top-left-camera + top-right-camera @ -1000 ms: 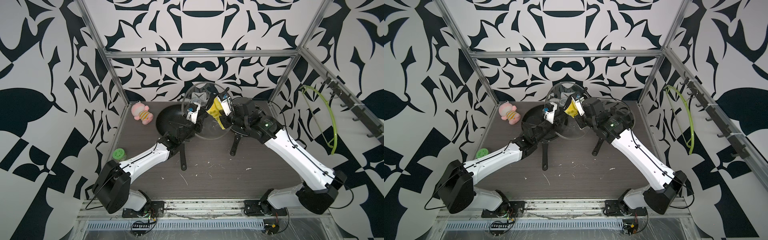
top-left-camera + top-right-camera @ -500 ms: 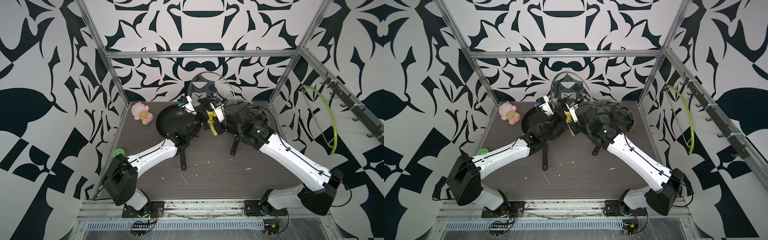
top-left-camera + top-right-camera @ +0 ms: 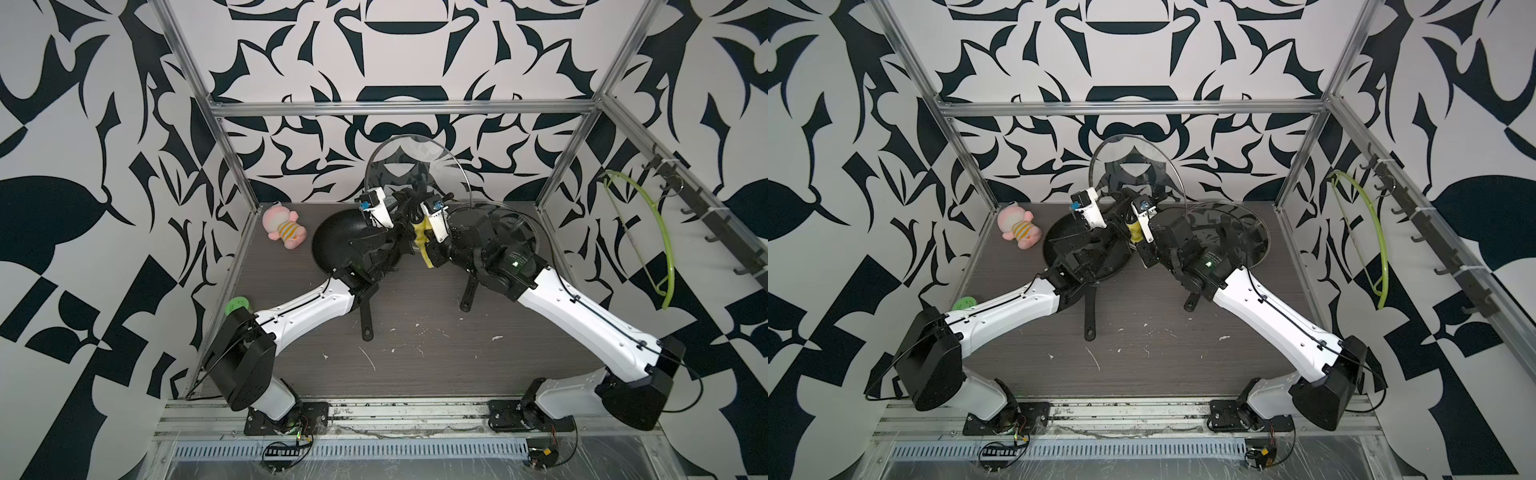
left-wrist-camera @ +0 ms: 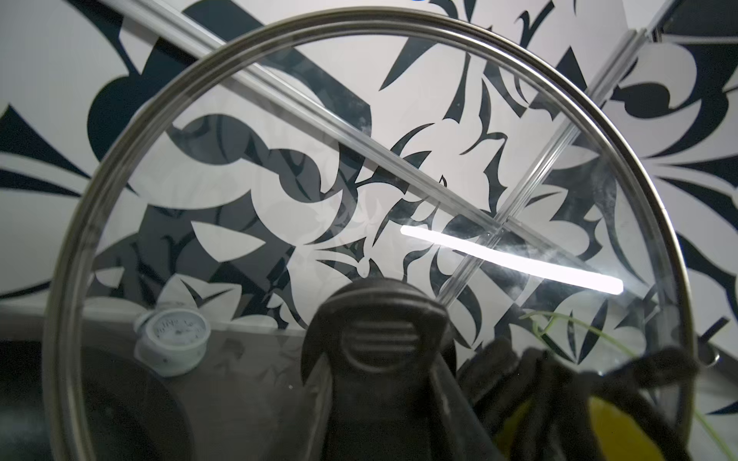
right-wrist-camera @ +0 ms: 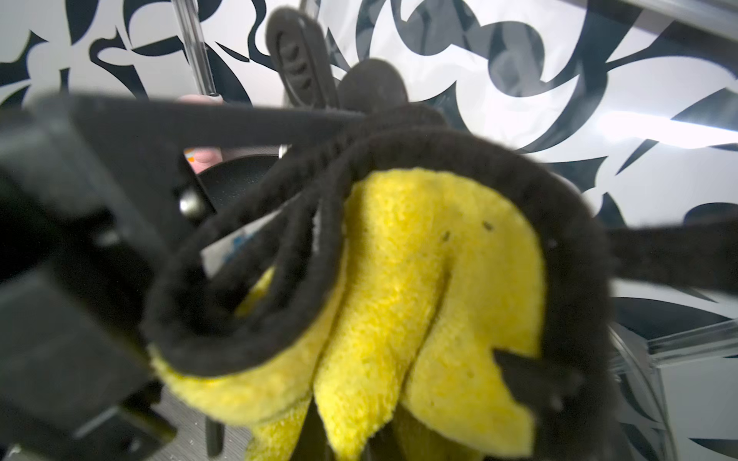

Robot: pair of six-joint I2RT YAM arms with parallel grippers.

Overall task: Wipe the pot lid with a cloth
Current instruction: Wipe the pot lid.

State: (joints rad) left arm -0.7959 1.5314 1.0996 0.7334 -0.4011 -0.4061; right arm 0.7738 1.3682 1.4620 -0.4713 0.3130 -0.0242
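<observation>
Right wrist view: cloth [image 5: 419, 279] label [image 5: 235, 247] print blurred.

Bench [image 3: 415, 374]: dark wood-grain top, with white flecks [image 3: 368, 358] scattered toward the near edge. Far left corner: pink plush toy [image 3: 284, 227], lying down. Just beside it: black frying pan [image 3: 328, 247], handle pointing to the near edge. Far right: second pan [image 3: 467, 296], glass-covered. Left wrist view: small white tub [image 4: 171, 343] standing on the bench.

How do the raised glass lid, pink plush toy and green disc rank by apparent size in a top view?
Largest: raised glass lid, though it is held up nearer the camera, which inflates it.
Then: pink plush toy.
Smallest: green disc, partly hidden.
</observation>
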